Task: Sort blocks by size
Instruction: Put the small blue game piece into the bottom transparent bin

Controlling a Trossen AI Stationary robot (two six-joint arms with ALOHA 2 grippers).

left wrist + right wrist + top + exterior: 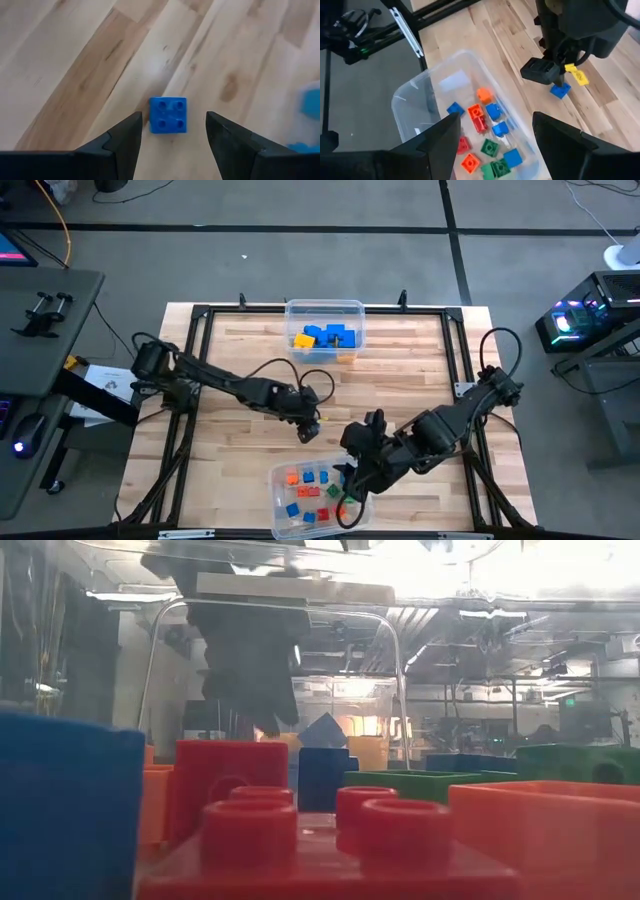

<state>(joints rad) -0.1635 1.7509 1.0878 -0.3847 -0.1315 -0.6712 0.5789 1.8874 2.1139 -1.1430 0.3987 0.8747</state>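
A small blue block point(168, 115) with four studs lies flat on the wooden table point(75, 65). My left gripper point(172, 116) hangs just above the blue block, open, one finger on each side and neither touching it. My right gripper point(496, 117) is open and holds nothing, above the near clear bin point(415, 95). That bin holds several small blocks in red, orange, blue and green point(485, 130). The far clear bin point(325, 308) holds larger blue and yellow blocks point(325, 336).
A black frame point(200, 315) runs around the table's edges. Bare wood lies between the two bins and to the table's left. The low view looks through the near bin, past red blocks point(260, 830) close to the lens. The two arms stand close together near the table's middle.
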